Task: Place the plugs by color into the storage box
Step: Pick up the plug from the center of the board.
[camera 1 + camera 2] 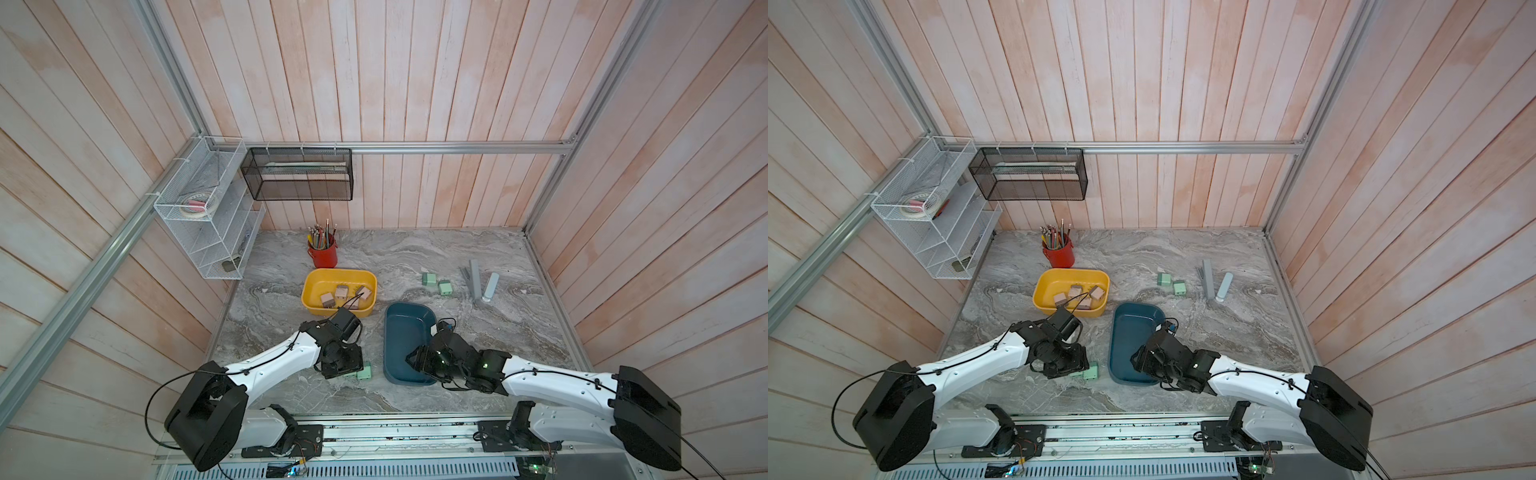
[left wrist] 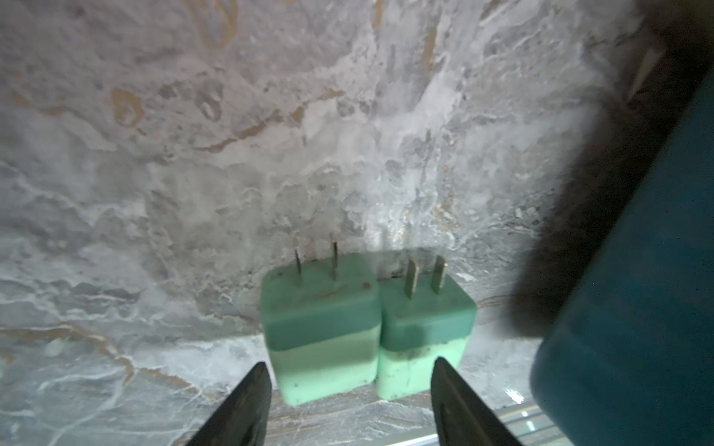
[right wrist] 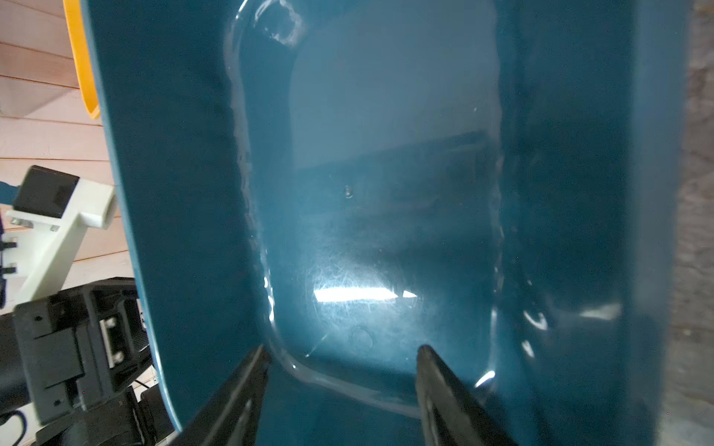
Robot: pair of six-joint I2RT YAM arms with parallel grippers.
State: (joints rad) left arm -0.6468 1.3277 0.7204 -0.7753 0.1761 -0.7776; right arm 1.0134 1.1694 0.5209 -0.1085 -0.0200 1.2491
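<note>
My left end effector hangs low over the bench, fingers spread and gripping nothing. Its tips stand just short of two mint green plugs, which sit touching side by side, prongs pointing away from me, just beside the teal bin. My right end effector is likewise spread and empty, over that bin's bare floor. Two more green plugs lie farther back on the bench, near the upright grey sticks. The pinkish-tan plugs lie in the yellow bin.
</note>
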